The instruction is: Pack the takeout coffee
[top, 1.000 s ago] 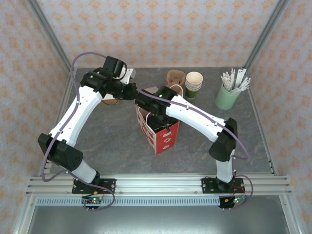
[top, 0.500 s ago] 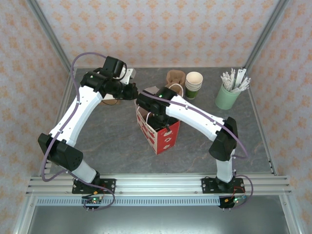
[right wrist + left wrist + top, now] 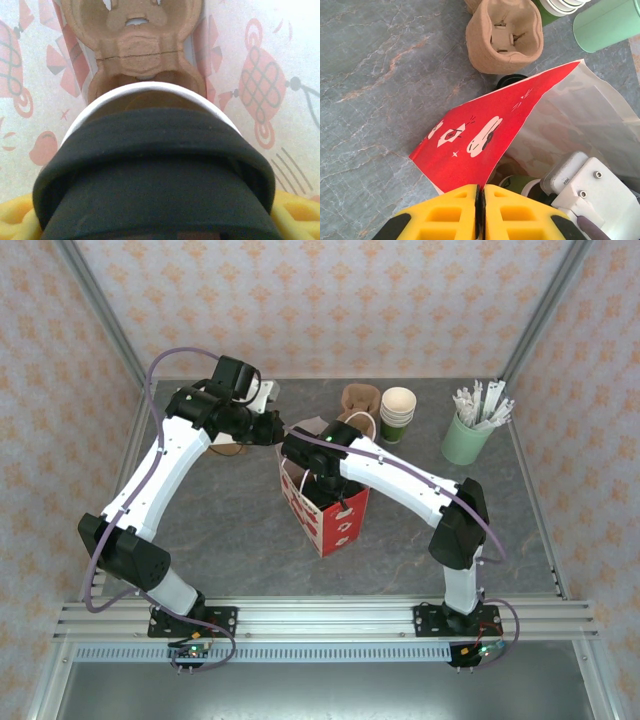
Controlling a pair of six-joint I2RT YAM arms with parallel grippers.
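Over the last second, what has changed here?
Very little: the right pincer, shut on the lidded dark green paper cup, shifted slightly inside the red paper bag. The left pincer kept its pinch on the bag's rim; nothing else moved.

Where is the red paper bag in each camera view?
Top external: the red paper bag stands at picture centre.
Left wrist: its red outer side, centre, pinched by the left gripper.
Right wrist: its white printed inside surrounds the takeout coffee.
Shared landmark: brown pulp cup carrier beyond the bag, top and left wrist.
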